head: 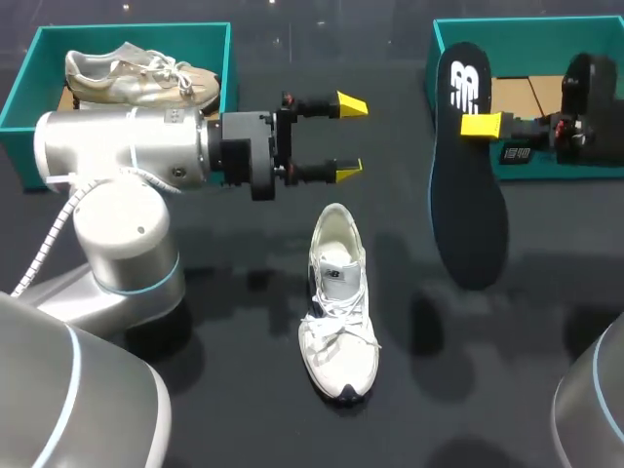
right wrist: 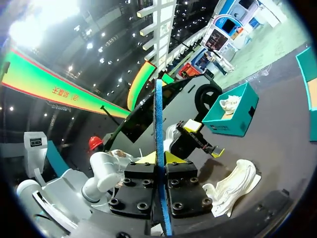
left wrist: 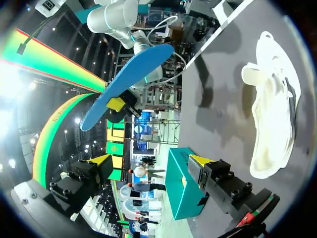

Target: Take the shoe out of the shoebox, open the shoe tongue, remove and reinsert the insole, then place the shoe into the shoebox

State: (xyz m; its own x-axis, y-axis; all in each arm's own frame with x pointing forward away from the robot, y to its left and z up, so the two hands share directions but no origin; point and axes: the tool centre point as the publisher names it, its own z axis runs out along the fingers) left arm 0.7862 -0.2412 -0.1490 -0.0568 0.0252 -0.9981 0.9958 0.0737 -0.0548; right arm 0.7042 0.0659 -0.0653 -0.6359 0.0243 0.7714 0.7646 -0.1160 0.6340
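A white sneaker [head: 336,302] lies on the black table, toe toward the front edge; it also shows in the wrist views [left wrist: 270,119] [right wrist: 230,186]. My right gripper [head: 480,124] is shut on a dark insole [head: 468,166] with a white logo and holds it in the air in front of the right shoebox [head: 531,34]. In the right wrist view the insole [right wrist: 159,129] stands edge-on between the shut fingers [right wrist: 159,158]. My left gripper [head: 346,136] hovers open and empty above the table behind the sneaker's heel. From the left wrist, the insole's blue underside [left wrist: 129,84] hangs ahead of the gripper [left wrist: 151,161].
A second teal shoebox [head: 29,68] at the back left holds another pale sneaker [head: 141,78]. Its wall [left wrist: 181,186] shows close by my left gripper. The right shoebox has a cardboard floor. My left arm's thick body [head: 127,156] spans the table's left side.
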